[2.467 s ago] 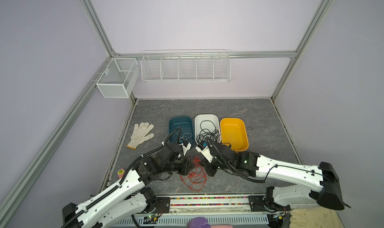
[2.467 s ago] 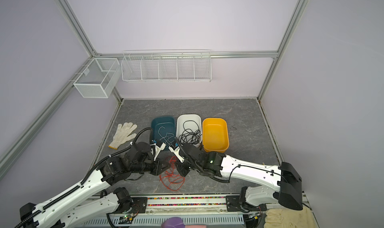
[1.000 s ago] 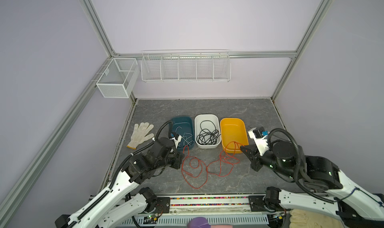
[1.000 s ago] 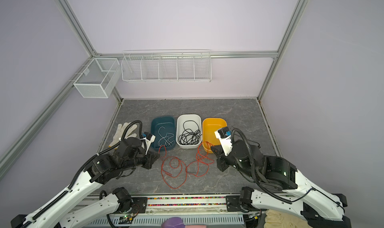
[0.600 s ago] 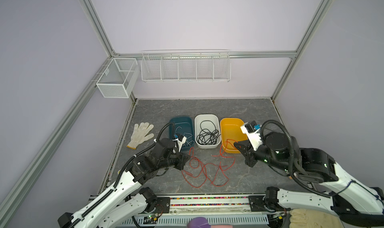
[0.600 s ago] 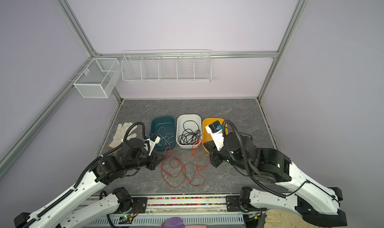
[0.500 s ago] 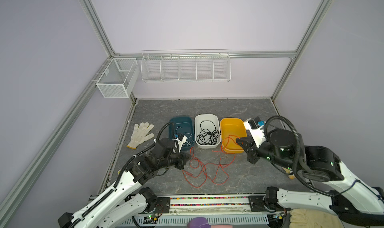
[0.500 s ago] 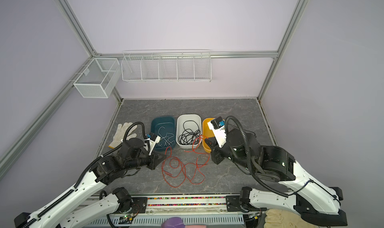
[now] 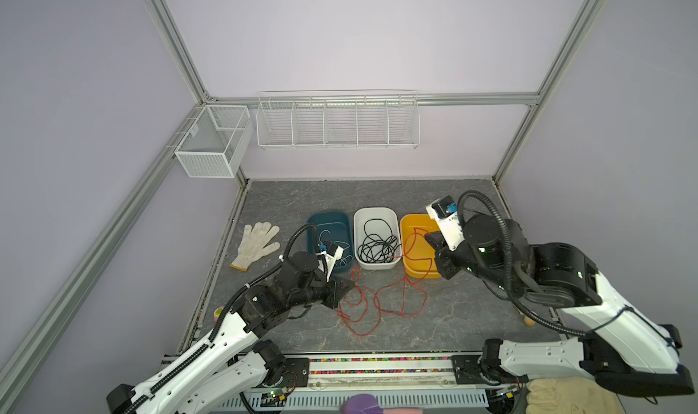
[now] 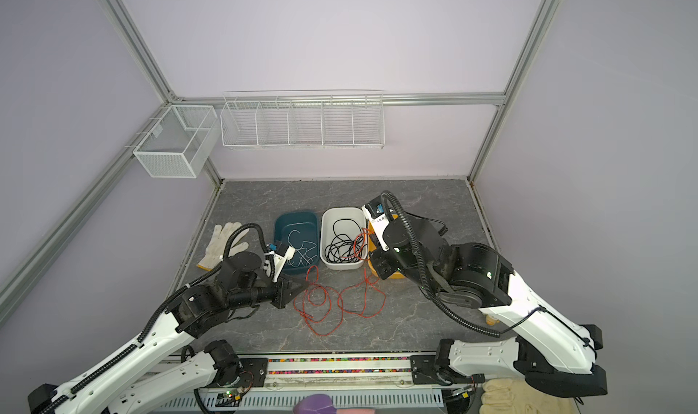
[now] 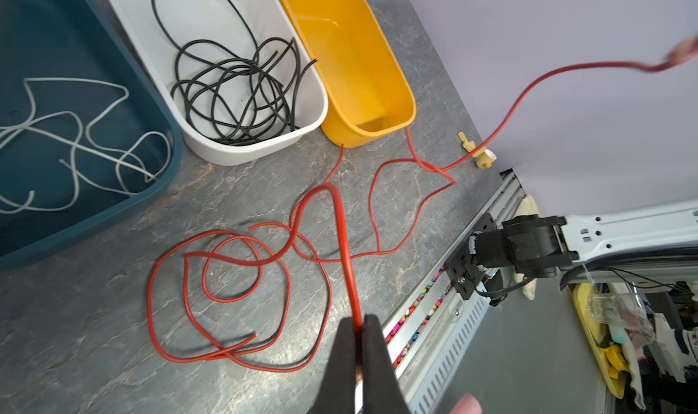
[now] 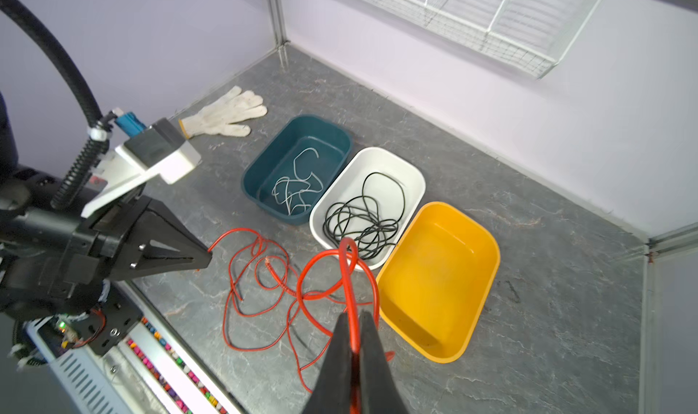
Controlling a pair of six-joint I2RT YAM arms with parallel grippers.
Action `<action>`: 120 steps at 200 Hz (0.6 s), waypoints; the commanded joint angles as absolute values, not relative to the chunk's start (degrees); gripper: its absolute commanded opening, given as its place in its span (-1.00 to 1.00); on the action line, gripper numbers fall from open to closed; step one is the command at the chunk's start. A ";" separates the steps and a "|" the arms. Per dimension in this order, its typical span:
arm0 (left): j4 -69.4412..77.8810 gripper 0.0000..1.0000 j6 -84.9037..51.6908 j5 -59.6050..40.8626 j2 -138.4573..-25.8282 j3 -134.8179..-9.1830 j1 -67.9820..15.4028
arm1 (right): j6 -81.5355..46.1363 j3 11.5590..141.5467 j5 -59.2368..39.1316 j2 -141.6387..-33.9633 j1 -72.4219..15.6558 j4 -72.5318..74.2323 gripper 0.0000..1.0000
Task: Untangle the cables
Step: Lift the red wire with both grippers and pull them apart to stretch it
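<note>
Noting the grips first: left gripper [image 11: 357, 321] has its jaws pressed together on the red cable [image 11: 345, 242], well above the table [image 9: 453, 310] just in front of the teal bin [image 11: 94, 211]. Right gripper [image 12: 353, 315] also pinches red cable, raised above the near end of the yellow bin [image 12: 438, 280]. Several loose ends show in the loops, so I can't tell if it is one length or two

Relation that matters: the red run goes side to side across the near part of the table, from my left grip to my right. All the slack lies between them as crossing loops on the stone, closer to the left gripper. From the right grip a strand drops past the yellow bin's near edge

Black cables [image 11: 234, 91] sit coiled in the white bin [image 11: 241, 155] and a white cable [image 11: 56, 78] in the teal one, both clear of the red

My read: drawing the grips apart sideways should open the loops. Right arm is nearer the yellow bin
</note>
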State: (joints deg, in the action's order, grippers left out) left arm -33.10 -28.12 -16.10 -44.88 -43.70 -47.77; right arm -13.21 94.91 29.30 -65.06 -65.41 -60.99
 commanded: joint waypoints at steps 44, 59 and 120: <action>-36.72 -1.00 -29.16 -9.97 -43.51 -56.56 -52.12 | -12.79 91.86 25.02 -61.72 -64.15 -56.97 -0.88; -40.01 -1.00 -28.29 -8.28 -43.90 -62.32 -52.13 | -14.06 88.13 24.83 -59.36 -63.10 -55.53 -0.87; -52.30 -1.00 -24.50 -7.78 -52.53 -87.99 -52.12 | -19.64 71.60 22.85 -50.76 -59.88 -49.30 -0.88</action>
